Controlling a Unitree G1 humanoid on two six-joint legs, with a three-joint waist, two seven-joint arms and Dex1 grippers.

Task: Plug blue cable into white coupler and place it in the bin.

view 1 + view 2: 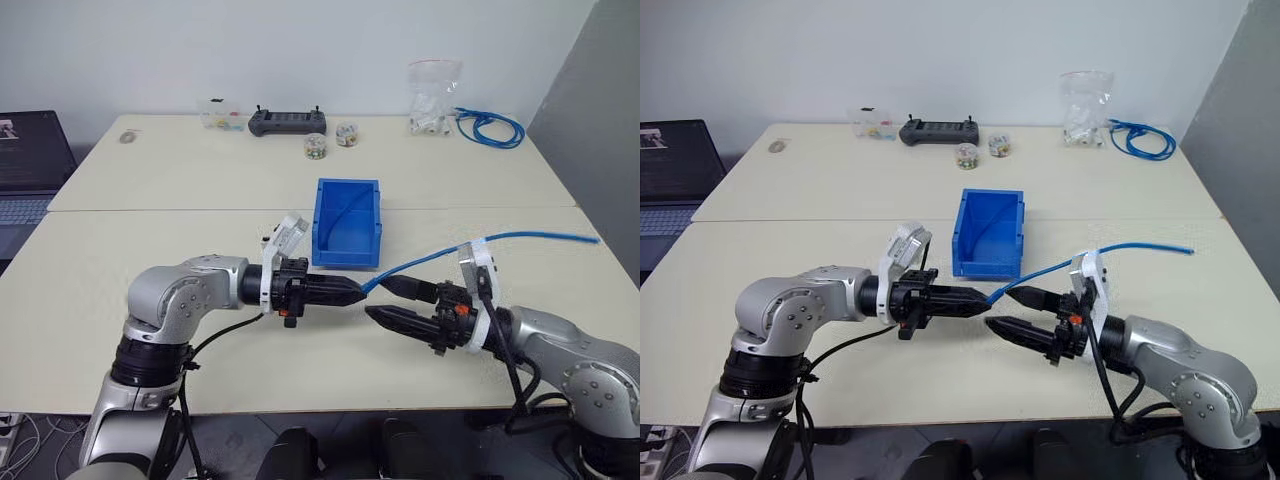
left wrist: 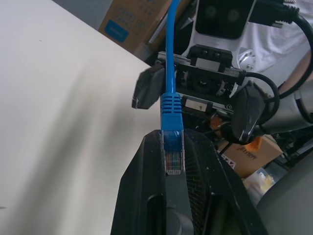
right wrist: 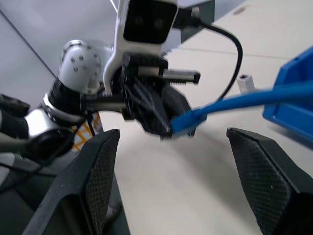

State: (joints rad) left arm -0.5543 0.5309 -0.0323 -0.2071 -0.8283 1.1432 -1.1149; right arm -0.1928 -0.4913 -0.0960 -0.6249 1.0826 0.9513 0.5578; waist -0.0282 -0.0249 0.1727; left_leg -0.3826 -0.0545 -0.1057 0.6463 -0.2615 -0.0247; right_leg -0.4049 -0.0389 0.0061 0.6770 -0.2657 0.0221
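My left gripper point(image 1: 358, 293) is shut on the clear plug of the blue cable point(image 1: 520, 237), held level above the table's front half. The plug sits pinched between its fingers point(image 2: 146, 166) in the left wrist view. From there the cable runs right, over my right arm, and sticks out in the air above the table. My right gripper point(image 1: 378, 299) faces the left one, open, with the plug just in front of its spread fingers point(image 3: 100, 166). A small white coupler point(image 3: 243, 81) lies on the table beyond the left gripper. The blue bin point(image 1: 345, 255) stands just behind both grippers.
At the back stand a clear bag of white parts point(image 1: 432, 100), a coiled blue cable bundle point(image 1: 490, 128), a black controller point(image 1: 287, 122) and two small jars point(image 1: 315, 147). A laptop point(image 1: 25, 160) sits off the table's left. Cardboard boxes point(image 2: 127, 24) stand under the table.
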